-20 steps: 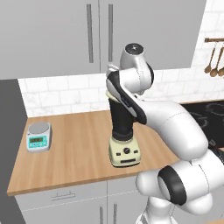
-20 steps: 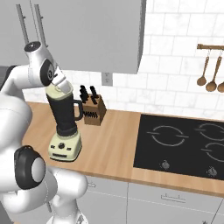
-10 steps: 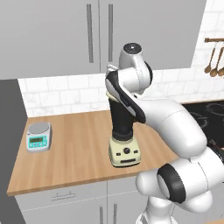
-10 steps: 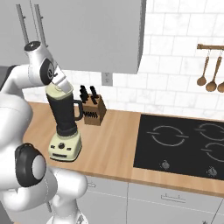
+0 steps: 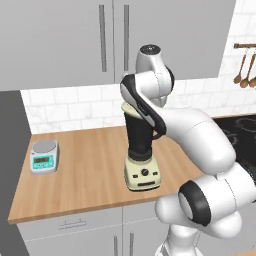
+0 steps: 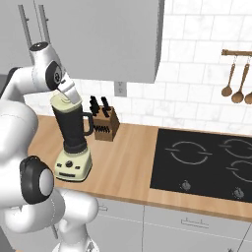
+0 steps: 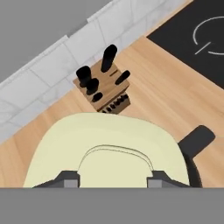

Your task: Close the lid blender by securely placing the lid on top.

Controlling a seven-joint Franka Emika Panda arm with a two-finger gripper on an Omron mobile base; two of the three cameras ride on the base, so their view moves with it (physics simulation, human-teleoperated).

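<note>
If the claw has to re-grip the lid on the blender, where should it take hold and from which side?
Take the lid by its raised centre, coming straight down from above. The disc lies flat over the blender jar's mouth, so its rim offers little to pinch, while the centre ridge stands up between the claw fingertips in the hand view.

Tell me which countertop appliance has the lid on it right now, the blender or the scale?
The blender: the tall dark jar on the cream base, with the pale lid at its mouth under the gripper. The small grey-and-teal scale sits apart at the counter's left end.
</note>
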